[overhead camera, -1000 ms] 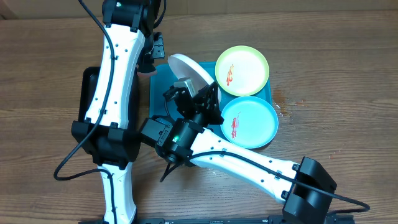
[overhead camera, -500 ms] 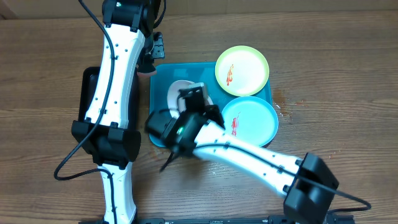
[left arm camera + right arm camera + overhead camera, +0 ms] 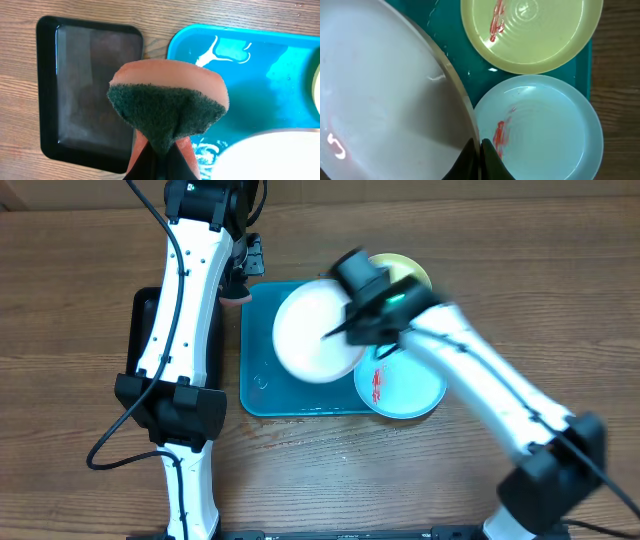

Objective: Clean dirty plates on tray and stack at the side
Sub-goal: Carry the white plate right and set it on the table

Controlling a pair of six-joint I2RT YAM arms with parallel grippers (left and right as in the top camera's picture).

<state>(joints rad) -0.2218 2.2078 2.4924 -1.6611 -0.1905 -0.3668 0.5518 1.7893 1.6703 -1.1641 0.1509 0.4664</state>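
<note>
My right gripper (image 3: 480, 150) is shut on the rim of the white plate (image 3: 385, 95), which hangs tilted over the middle of the turquoise tray (image 3: 258, 385). In the overhead view the right gripper (image 3: 352, 330) and arm are blurred by motion beside the white plate (image 3: 312, 332). The yellow-green plate (image 3: 530, 30) and the teal plate (image 3: 545, 130) lie on the tray's right side, each with a red smear. My left gripper (image 3: 161, 150) is shut on an orange sponge (image 3: 167, 107) with a green scouring face, held above the tray's far left corner.
A black rectangular tray (image 3: 90, 90) lies on the wooden table left of the turquoise tray (image 3: 250, 75), partly under the left arm (image 3: 185, 310). Water streaks show on the turquoise tray's floor. The right arm (image 3: 500, 395) crosses the table's right half.
The right arm has turned its gripper, keeping the white plate over the tray. The left arm and sponge have not moved.
</note>
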